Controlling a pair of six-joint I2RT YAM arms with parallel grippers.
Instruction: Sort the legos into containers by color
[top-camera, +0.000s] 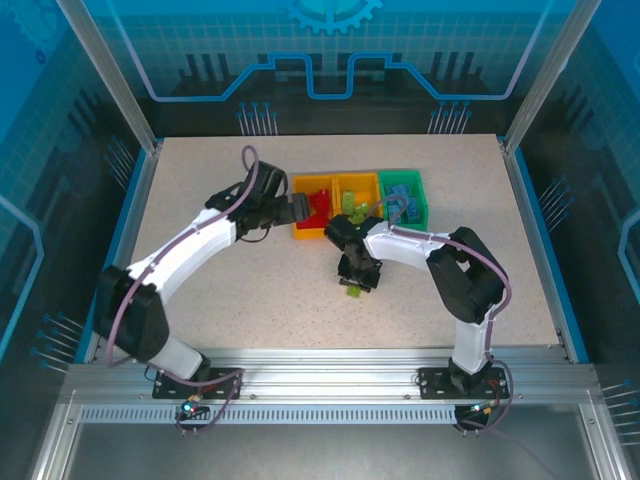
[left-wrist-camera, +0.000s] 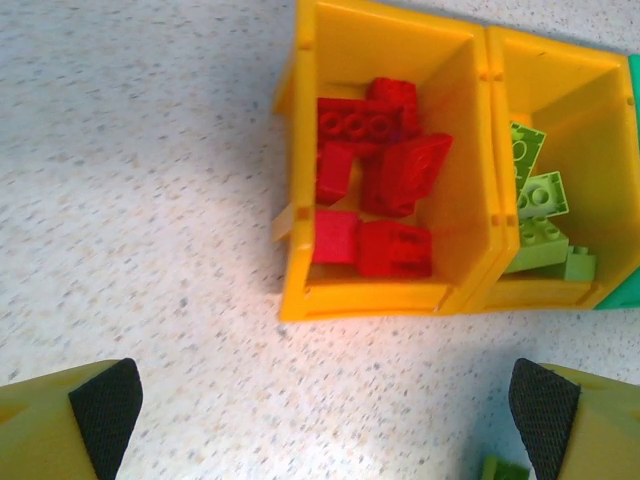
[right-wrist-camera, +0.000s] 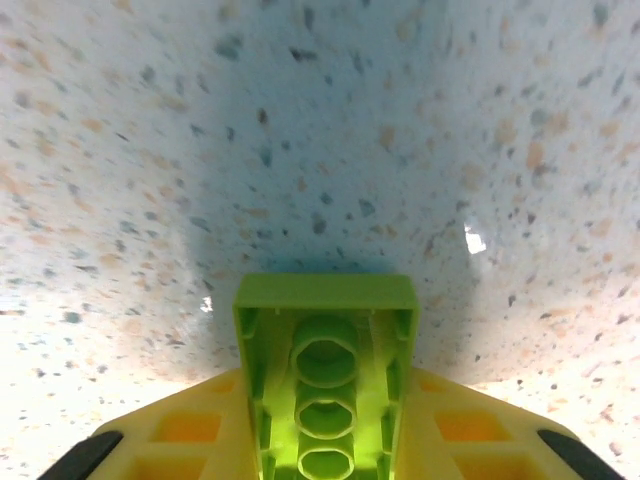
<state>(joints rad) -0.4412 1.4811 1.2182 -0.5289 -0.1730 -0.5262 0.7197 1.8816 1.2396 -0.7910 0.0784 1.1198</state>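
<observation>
**Lime brick in my right jaws, left jaws gaping by the bins**

My right gripper (right-wrist-camera: 325, 450) is clamping a lime brick (right-wrist-camera: 325, 340) by its long sides. It is glossy plastic, and its hollow underside is facing my camera, with three round tubes in a row. It is sitting low over the speckled, stone-look table (right-wrist-camera: 300, 120), in front of the bins. My right arm is folding sharply at the elbow, with the forearm reaching left and the wrist pointing down.

My left gripper (left-wrist-camera: 325, 405) is standing wide apart, its black textured pads (left-wrist-camera: 105, 400) at either edge of my view. That arm is arching forward and right towards the first bin (left-wrist-camera: 300, 170) (orange-yellow, smooth-walled), which is holding red bricks (left-wrist-camera: 385, 190). The second bin (left-wrist-camera: 600, 70), joined to it, is holding lime bricks (left-wrist-camera: 535, 215). The green bin (top-camera: 400, 174) is holding blue bricks (top-camera: 400, 195).
</observation>
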